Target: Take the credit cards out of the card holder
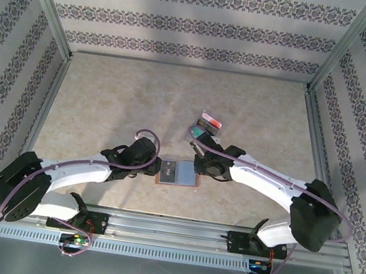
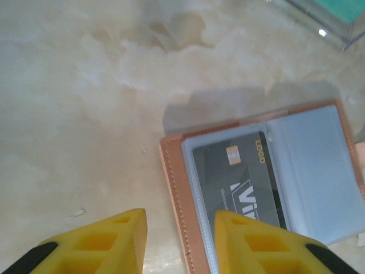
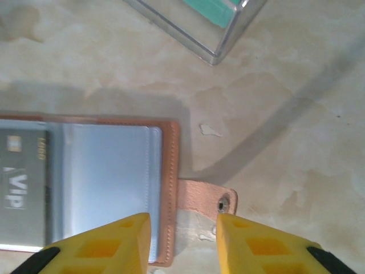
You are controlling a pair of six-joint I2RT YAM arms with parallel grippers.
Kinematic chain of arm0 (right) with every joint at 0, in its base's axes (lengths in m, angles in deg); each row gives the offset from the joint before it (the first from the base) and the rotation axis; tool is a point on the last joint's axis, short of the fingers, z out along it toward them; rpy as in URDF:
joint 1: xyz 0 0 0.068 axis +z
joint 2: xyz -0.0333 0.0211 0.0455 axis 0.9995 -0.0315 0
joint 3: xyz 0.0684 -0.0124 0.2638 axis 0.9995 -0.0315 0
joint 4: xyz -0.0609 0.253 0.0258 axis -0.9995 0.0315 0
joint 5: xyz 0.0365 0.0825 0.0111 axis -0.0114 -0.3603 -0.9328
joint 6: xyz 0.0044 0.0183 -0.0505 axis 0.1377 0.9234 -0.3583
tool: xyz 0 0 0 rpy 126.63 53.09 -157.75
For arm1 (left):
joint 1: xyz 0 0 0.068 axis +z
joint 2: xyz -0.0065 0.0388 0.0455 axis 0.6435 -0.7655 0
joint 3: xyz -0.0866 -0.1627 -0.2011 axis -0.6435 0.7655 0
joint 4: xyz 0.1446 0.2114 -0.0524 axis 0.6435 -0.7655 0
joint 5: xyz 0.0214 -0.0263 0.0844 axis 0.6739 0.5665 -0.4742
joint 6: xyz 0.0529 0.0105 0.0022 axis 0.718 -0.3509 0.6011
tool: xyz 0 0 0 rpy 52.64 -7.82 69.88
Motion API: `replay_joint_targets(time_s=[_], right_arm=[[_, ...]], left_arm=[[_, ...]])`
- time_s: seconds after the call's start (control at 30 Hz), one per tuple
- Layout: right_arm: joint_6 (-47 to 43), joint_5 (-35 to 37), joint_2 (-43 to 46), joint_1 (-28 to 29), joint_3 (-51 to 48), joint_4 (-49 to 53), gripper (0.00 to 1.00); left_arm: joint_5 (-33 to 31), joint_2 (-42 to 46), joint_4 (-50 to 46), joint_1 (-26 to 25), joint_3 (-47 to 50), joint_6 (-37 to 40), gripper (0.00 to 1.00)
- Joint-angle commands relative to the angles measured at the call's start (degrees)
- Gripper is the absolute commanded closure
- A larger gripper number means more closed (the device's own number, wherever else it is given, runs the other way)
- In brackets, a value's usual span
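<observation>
At the bottom edge of the left wrist view, the left gripper [image 2: 179,242] shows two yellow fingers [image 2: 108,245] with a clear gap between them, part open and holding nothing. Under that gap runs the stitched brown border of the card holder [image 2: 319,165]; one finger is over bare table [image 2: 68,114], the other over the holder's nearer panel. Whether the tips touch it cannot be told.

The right gripper [image 3: 183,245], at the bottom of the right wrist view, is likewise part open with nothing clamped. The holder's opposite border and its strap [image 3: 208,197], with a metal snap, lie beneath the gap.

The card holder [image 1: 177,173] lies spread open and flat, centre and low in the top view, between the two grippers. It is reddish-brown leather with grey-blue clear pockets. A dark card [image 2: 239,182] with a gold chip and white lettering sits in one pocket; the other pocket looks bare.

Farther up the frame, apart from the holder, stands a clear tray [image 1: 209,126] holding a teal card [image 1: 199,132] and a red card [image 1: 213,121].
</observation>
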Motion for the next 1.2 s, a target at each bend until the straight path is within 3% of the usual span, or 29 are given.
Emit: replay_joint_targets(time_s=[0.0, 0.2, 0.33, 1.17], right_arm=[[2.5, -9.0, 1.6, -1.8, -3.4, -8.8, 0.68], [5.1, -20.2, -2.3, -2.9, -5.3, -19.6, 0.75], [6.3, -24.3, -5.8, -2.8, -5.2, -24.3, 0.80], [7.4, -27.3, -14.5, -1.6, -5.2, -27.0, 0.75]], left_arm=[[4.0, -2.7, 4.8, -0.6, -1.4, -0.3, 0.71], [7.4, -7.7, 8.3, -0.6, -1.6, -1.2, 0.84], [8.5, -9.3, 9.7, -0.6, -1.3, -1.7, 0.87], [8.8, -10.1, 9.8, 0.0, -0.1, -3.2, 0.90]])
